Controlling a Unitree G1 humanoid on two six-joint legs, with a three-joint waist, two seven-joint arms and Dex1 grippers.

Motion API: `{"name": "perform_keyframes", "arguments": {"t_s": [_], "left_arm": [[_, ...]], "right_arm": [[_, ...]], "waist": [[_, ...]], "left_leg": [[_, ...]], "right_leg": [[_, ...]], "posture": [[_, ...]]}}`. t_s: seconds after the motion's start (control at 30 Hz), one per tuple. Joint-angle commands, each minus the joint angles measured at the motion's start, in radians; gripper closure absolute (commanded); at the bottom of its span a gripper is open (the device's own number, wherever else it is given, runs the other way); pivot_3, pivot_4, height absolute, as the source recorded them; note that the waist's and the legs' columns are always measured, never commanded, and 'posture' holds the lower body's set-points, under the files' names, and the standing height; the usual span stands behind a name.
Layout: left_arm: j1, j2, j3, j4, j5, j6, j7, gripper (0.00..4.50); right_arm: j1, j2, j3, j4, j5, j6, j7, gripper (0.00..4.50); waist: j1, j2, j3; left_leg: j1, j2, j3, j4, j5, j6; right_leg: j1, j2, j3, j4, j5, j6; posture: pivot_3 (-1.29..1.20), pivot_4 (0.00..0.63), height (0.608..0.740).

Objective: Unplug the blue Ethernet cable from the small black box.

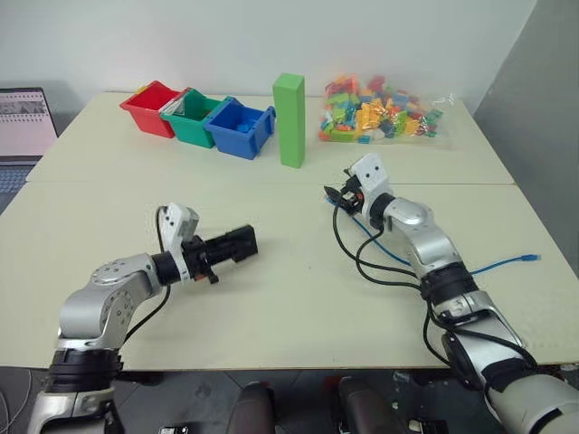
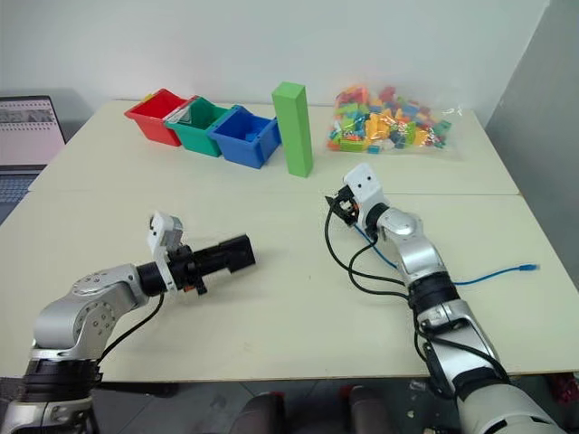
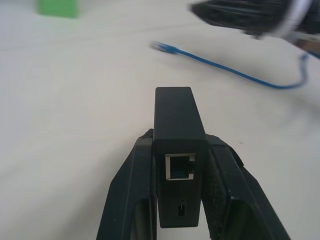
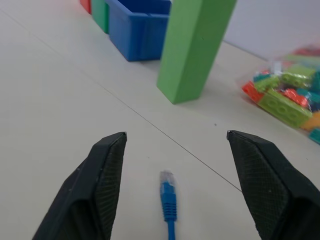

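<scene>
The left pincer is clamping the small black box above the bench, its empty port showing in the left wrist view, while the blue Ethernet cable is lying unplugged on the bench between the released right pincer's spread fingers.

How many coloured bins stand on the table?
3, in one row at the far left of the table: the red bin at the outer end, the green bin in the middle, and the blue bin nearest the upright green block.
</scene>
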Motion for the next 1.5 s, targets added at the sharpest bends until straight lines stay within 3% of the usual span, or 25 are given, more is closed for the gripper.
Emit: {"name": "perform_keyframes", "arguments": {"t_s": [0.03,0.1,0.3,0.5,0.53,0.57,0.8,0.93,1.23,1.4,1.5], "left_arm": [[-0.099,-0.029,0.03,0.166,0.178,-0.264,0.18,3.71],[-0.147,-0.043,0.02,0.283,0.246,-0.385,0.226,3.71],[-0.257,-0.091,0.013,0.593,0.333,-0.619,0.297,3.71],[-0.264,-0.104,0.038,0.732,0.315,-0.647,0.287,3.71],[-0.256,-0.102,0.042,0.732,0.306,-0.643,0.276,3.0],[-0.249,-0.101,0.045,0.728,0.299,-0.638,0.265,2.95],[-0.193,-0.096,0.069,0.651,0.279,-0.6,0.246,1.29],[-0.111,-0.079,0.077,0.509,0.274,-0.528,0.264,0.39],[0.156,0.048,0.141,-0.011,0.221,-0.206,0.253,0.39],[0.247,0.208,0.25,-0.123,0.109,-0.119,0.068,0.39],[0.263,0.25,0.28,-0.143,0.076,-0.062,0.033,0.39]], "right_arm": [[0.073,-0.076,0.049,-0.345,0.123,0.187,0.193,0.23],[0.111,-0.116,0.066,-0.505,0.186,0.303,0.25,0.23],[0.126,-0.142,0.072,-0.665,0.211,0.471,0.227,0.23],[0.127,-0.14,0.07,-0.696,0.201,0.526,0.201,0.23],[0.128,-0.138,0.069,-0.699,0.202,0.533,0.197,0.14],[0.128,-0.138,0.068,-0.701,0.202,0.536,0.195,0.14],[0.125,-0.132,0.067,-0.706,0.206,0.551,0.186,0.14],[0.131,-0.135,0.066,-0.703,0.198,0.55,0.18,0.14],[0.258,-0.244,-0.026,-0.735,0.214,0.468,0.218,0.14],[0.364,-0.333,-0.15,-0.721,0.259,0.394,0.286,0.14],[0.378,-0.374,-0.198,-0.704,0.29,0.393,0.323,0.14]], "waist": [[0.004,0.0,0.0],[0.006,0.0,0.0],[0.006,-0.001,0.0],[0.006,-0.001,0.0],[0.005,-0.001,0.0],[0.005,-0.001,0.0],[0.005,-0.001,0.0],[0.003,-0.001,0.0],[0.006,-0.002,-0.001],[0.005,-0.001,0.0],[0.004,-0.001,0.0]], "left_leg": [[0.0,0.0,0.0,0.0,0.0,0.0],[0.0,0.0,0.0,0.0,0.0,0.0],[0.0,-0.001,0.0,0.001,0.0,0.0],[0.0,-0.001,0.0,0.001,0.0,0.0],[0.0,-0.001,0.0,0.001,0.0,0.0],[0.0,-0.001,0.0,0.001,0.0,0.0],[0.0,-0.001,0.0,0.001,0.0,0.0],[0.0,0.0,0.0,0.001,0.0,0.0],[0.0,0.0,-0.001,0.001,0.0,0.0],[0.001,0.0,0.0,0.0,0.0,0.0],[0.003,0.0,0.001,-0.001,0.0,0.0]], "right_leg": [[0.0,0.0,0.0,0.0,0.0,0.0],[0.0,0.0,0.0,0.0,0.0,0.0],[0.001,0.0,-0.001,0.0,0.0,0.0],[0.001,0.0,-0.001,0.0,0.0,0.0],[0.001,0.0,-0.001,0.0,0.0,0.0],[0.001,0.0,-0.001,0.0,0.0,0.0],[0.001,0.0,-0.001,0.0,0.0,0.0],[0.001,0.0,-0.001,0.0,0.0,0.0],[0.001,0.0,-0.001,0.0,0.0,0.0],[0.001,0.0,-0.001,0.0,0.0,0.001],[0.002,0.0,0.0,0.0,-0.003,0.005]], "posture": [[0.0,0.15,0.74],[0.0,0.15,0.74],[0.0,0.15,0.74],[0.0,0.15,0.74],[0.0,0.15,0.74],[0.0,0.15,0.74],[0.0,0.15,0.74],[0.0,0.15,0.74],[0.0,0.15,0.74],[0.0,0.15,0.74],[0.0,0.15,0.74]]}}
